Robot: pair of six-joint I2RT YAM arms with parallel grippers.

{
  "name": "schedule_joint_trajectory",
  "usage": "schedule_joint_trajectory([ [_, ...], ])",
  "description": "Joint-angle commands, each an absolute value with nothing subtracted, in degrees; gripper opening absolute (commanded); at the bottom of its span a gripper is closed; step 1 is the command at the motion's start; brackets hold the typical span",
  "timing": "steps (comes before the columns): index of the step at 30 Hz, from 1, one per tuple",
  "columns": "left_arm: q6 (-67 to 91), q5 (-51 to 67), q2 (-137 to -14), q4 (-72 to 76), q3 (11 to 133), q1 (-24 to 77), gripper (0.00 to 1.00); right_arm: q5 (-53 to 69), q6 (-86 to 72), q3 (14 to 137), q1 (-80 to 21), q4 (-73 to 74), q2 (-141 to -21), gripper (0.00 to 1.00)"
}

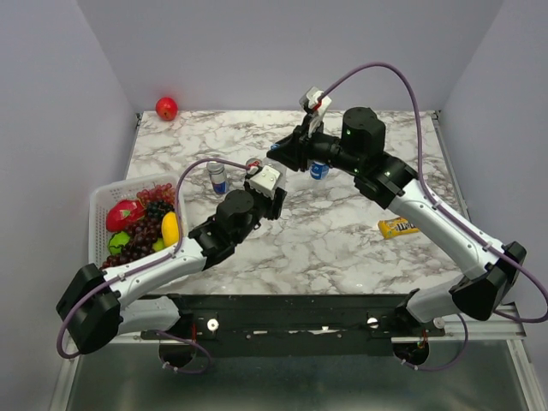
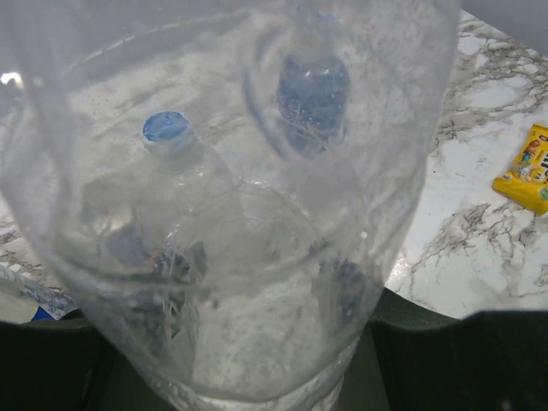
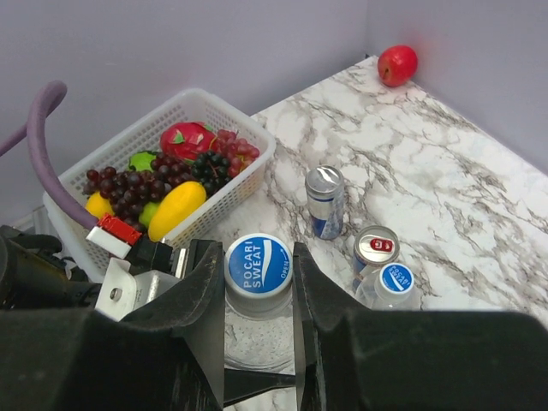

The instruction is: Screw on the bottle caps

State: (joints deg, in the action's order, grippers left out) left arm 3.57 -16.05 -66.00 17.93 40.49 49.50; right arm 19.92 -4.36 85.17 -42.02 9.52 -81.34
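From above, our left claw (image 1: pixel 276 178) and right claw (image 1: pixel 285 157) meet over the bench (image 1: pixel 342 231). Left wrist: the left claw clamps the clear bottle (image 2: pixel 257 257). Right wrist: the right claw pinches its blue cap (image 3: pixel 258 265); if tilted, we fear cross-threading.

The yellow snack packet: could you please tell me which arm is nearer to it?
Right. The right arm passes close beside the yellow snack packet, just to its right in the top view. The left arm lies well to its left, beside the fruit basket.
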Motion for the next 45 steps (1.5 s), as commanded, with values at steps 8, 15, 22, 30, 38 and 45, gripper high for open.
schedule_joint_trajectory([
  [8,1.1,-16.6,-69.4,20.6,42.7,48.7,0.82,3.6,-8.1,91.7,-45.0,12.4,-87.3,0.00],
  [15,-2.4,-0.9,-62.1,13.5,38.9,43.7,0.99,9.1,4.5,86.0,-40.3,14.6,-77.2,0.00],
  [22,-5.9,7.0,-53.9,5.2,34.6,42.5,0.99,13.1,13.4,84.3,-30.8,22.1,-68.6,0.00],
  [30,-3.0,7.7,-56.4,-2.2,40.2,38.7,0.99,16.9,14.6,71.5,-18.3,14.4,-63.5,0.00],
  [38,-8.8,5.5,-60.6,-9.0,47.0,37.4,0.99,31.3,15.6,57.8,-6.5,-6.9,-67.4,0.00],
  [45,-12.6,6.2,-62.0,-10.9,47.5,36.4,0.99,36.6,17.0,53.9,-4.7,-12.2,-72.1,0.00],
])
